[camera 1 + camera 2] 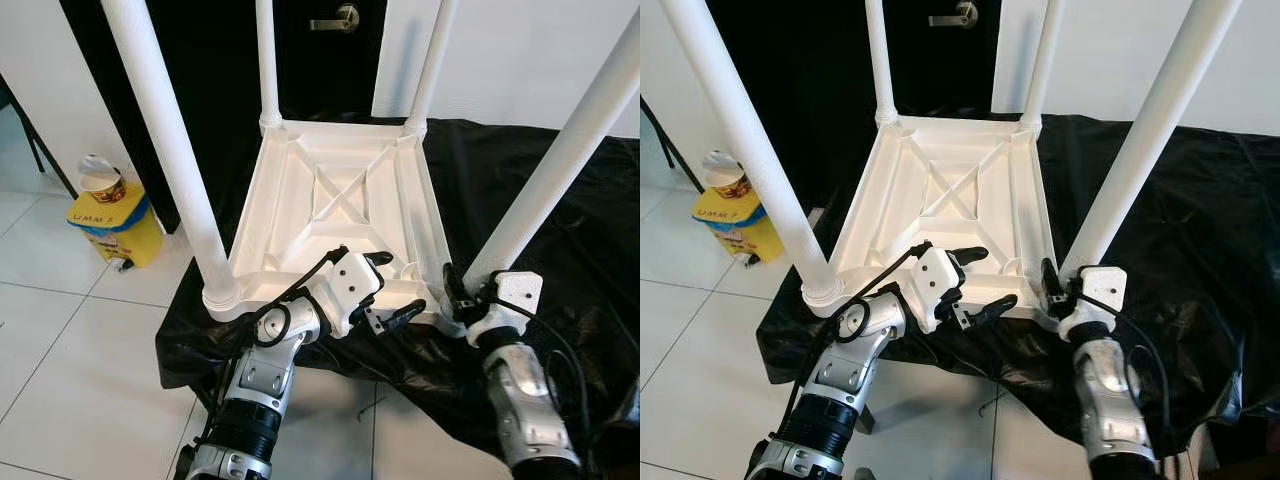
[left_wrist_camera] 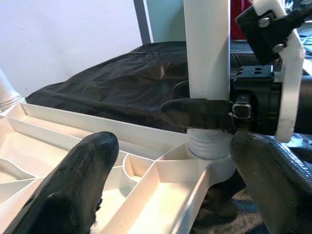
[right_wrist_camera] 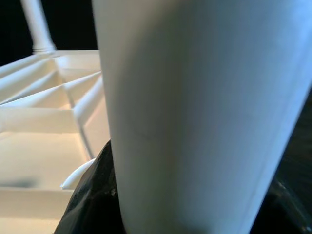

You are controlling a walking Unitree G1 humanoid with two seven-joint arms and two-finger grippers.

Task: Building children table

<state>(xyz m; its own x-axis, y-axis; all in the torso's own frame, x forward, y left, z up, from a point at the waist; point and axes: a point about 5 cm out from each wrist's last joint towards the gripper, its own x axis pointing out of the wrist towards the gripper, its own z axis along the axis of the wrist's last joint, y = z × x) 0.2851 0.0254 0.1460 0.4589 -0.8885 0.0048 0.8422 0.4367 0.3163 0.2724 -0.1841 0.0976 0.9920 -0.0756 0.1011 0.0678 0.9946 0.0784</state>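
A white children's table (image 1: 340,190) lies upside down on a black cloth (image 1: 580,230), with its four white legs pointing up. My right gripper (image 1: 465,290) is shut on the near right leg (image 1: 560,160), just above its socket at the table's corner. In the left wrist view one right-gripper finger (image 2: 195,113) crosses that leg (image 2: 207,48). The right wrist view has the same leg (image 3: 195,112) pressed close against a black finger (image 3: 92,195). My left gripper (image 1: 398,285) is open over the table's near rim, left of that corner, with nothing between its fingers (image 2: 73,190).
A yellow bin (image 1: 115,225) with a paper cup on it stands on the tile floor to the left. A dark door with a lever handle (image 1: 340,18) is behind the table. The near left leg (image 1: 165,140) rises close to my left arm.
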